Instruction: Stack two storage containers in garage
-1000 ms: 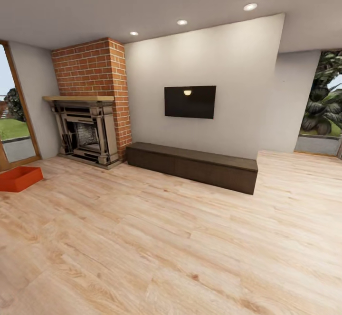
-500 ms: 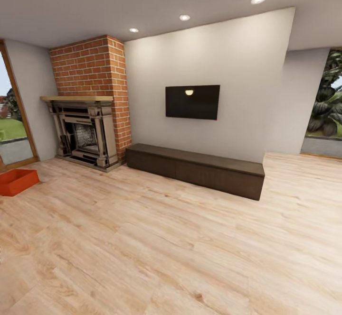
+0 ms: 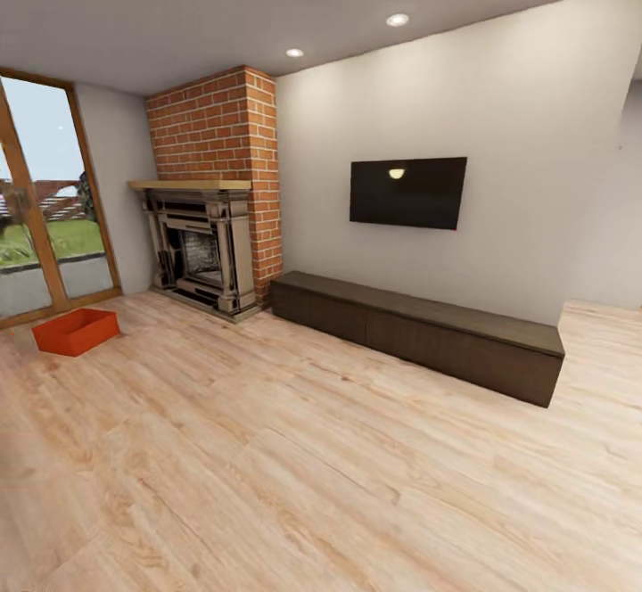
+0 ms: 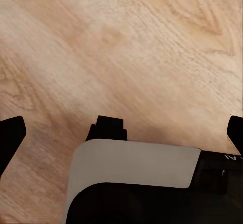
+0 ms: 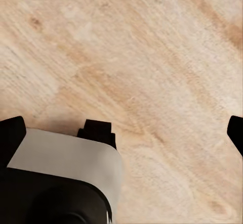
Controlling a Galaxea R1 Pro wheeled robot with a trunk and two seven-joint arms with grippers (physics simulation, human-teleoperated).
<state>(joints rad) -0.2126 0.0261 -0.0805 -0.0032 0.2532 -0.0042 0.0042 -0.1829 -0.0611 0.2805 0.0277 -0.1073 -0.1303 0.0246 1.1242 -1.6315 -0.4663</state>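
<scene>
You are in the living room, looking over the light wood floor (image 3: 339,467). One storage container (image 3: 77,331) sits on the planks near the glass door (image 3: 45,209), just left of the brick fireplace (image 3: 209,217). A long dark cabinet (image 3: 419,333) stands along the grey wall under a black television (image 3: 408,192). Between you and the container the floor is free. Your left gripper (image 4: 121,128) and right gripper (image 5: 121,128) both hang over bare planks with jaws spread wide, holding nothing. On the left gripper's housing some small white letters show at the frame edge, too cut off to read.
</scene>
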